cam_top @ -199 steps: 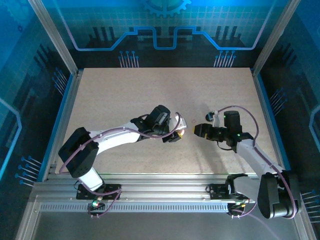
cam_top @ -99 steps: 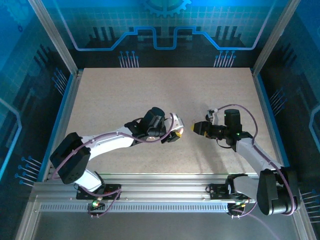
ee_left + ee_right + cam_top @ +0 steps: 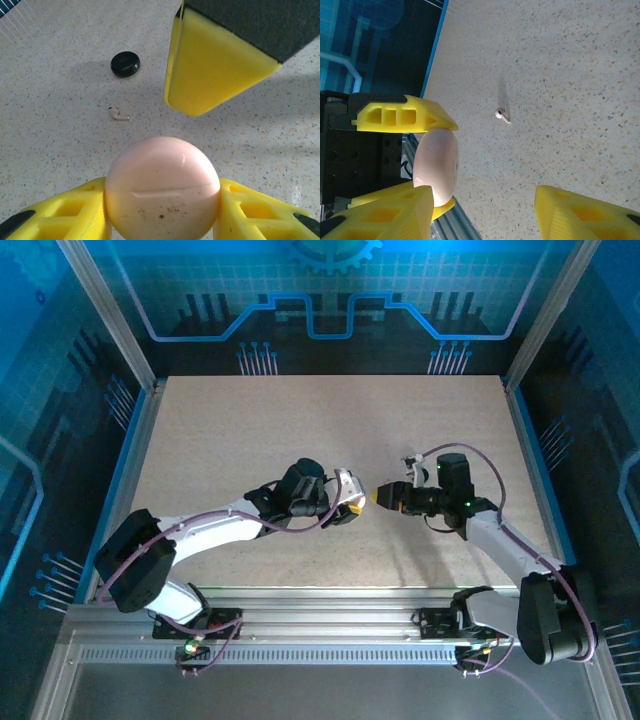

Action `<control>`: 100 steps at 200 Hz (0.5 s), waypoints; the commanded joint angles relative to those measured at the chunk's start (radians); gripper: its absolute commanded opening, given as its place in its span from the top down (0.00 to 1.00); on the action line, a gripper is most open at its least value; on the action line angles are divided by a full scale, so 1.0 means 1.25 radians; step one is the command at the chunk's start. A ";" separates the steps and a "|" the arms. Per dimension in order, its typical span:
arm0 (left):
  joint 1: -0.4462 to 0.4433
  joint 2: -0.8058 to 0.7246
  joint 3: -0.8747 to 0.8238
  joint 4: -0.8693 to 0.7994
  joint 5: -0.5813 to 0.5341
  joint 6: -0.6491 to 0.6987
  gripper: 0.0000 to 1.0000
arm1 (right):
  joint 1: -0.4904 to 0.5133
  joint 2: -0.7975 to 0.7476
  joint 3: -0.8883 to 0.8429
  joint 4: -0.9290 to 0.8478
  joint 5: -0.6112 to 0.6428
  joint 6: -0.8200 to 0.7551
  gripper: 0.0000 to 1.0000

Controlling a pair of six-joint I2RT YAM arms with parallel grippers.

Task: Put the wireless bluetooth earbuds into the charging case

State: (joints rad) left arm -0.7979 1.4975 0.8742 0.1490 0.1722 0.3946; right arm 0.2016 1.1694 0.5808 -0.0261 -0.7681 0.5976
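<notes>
Left pincer is clenched on the pink charging case, its lid seam shut. Right pincer is spread and empty just beside it. A pale earbud lies loose on the surface near a black disc. I judge lid-opening is the step in hand, so next I must catch the lid's edge.

Bright, even light on the desk; walls glow blue. Soft shadows lie beside the arms. In the left wrist view the close pink case looks slightly soft, with faint glare. In the right wrist view the earbud throws a thin shadow.
</notes>
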 commanded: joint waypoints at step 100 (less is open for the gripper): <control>-0.016 0.015 0.029 0.019 0.005 0.032 0.55 | 0.042 -0.041 0.027 0.021 -0.032 0.031 0.48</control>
State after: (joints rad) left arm -0.8089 1.5188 0.8745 0.1658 0.1726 0.4099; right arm 0.2306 1.1248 0.5816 0.0299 -0.7982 0.6544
